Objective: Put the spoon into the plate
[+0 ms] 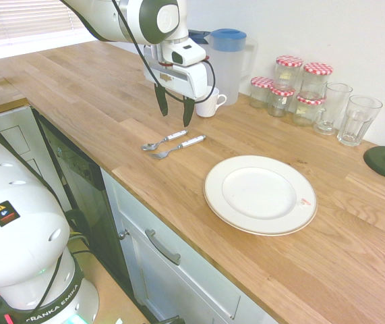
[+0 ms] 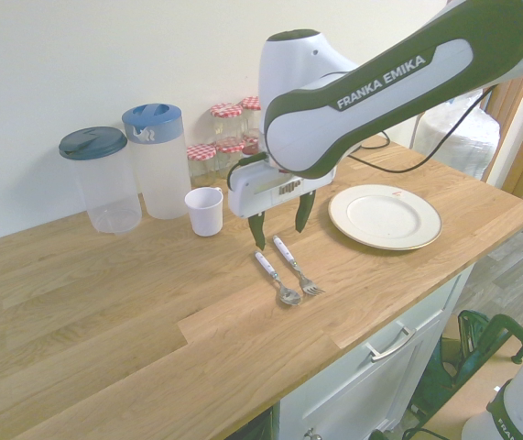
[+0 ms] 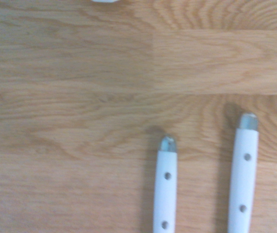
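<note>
The spoon (image 1: 158, 144) lies on the wooden counter, its bowl toward the counter's front edge, with a fork (image 1: 179, 146) right beside it. From the second exterior view the spoon (image 2: 276, 280) is the one further from the plate (image 2: 385, 216). My gripper (image 1: 174, 116) hangs open and empty just above the handle ends of both pieces (image 2: 279, 231). The white gold-rimmed plate (image 1: 259, 194) sits empty, a short way along the counter from the cutlery. Two white handles show in the wrist view; the shorter-reaching one looks like the spoon (image 3: 166, 189).
A white cup (image 1: 208, 102) stands just behind my gripper, with a blue-lidded pitcher (image 1: 229, 57) behind it and a second pitcher (image 2: 101, 179) beside that. Red-lidded jars (image 1: 293, 88) and glasses (image 1: 357, 120) line the wall. The counter's front edge (image 1: 165, 202) runs close to the cutlery.
</note>
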Motion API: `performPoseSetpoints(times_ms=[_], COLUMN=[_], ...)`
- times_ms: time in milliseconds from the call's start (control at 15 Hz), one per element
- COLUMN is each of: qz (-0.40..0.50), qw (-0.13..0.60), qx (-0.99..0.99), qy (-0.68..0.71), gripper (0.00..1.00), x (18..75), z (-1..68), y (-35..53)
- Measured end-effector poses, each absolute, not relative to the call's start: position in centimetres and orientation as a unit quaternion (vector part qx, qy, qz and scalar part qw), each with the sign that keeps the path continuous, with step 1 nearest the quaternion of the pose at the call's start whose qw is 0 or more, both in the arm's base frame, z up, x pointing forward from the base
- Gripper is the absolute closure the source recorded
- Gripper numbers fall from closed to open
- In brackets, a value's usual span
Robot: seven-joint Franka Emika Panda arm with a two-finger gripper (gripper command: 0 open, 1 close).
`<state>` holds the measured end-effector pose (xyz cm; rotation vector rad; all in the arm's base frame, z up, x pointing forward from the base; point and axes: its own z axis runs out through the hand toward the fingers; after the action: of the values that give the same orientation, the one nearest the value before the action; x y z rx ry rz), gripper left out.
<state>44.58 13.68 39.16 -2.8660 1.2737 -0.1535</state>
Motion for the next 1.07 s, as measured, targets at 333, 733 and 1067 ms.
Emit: performPoseSetpoints(times_ms=[333, 733, 1067], qz=[-0.033, -0.028, -0.026], qw=[-0.021, -0.015, -0.015], qx=[-0.909, -0.905, -0.903], qy=[0.415, 0.424, 0.428], gripper=[0.0, 1.0, 1.0], x=[46.4, 47.5, 47.8], z=[35.7, 33.8, 33.3], y=[17.0, 16.9, 16.6])
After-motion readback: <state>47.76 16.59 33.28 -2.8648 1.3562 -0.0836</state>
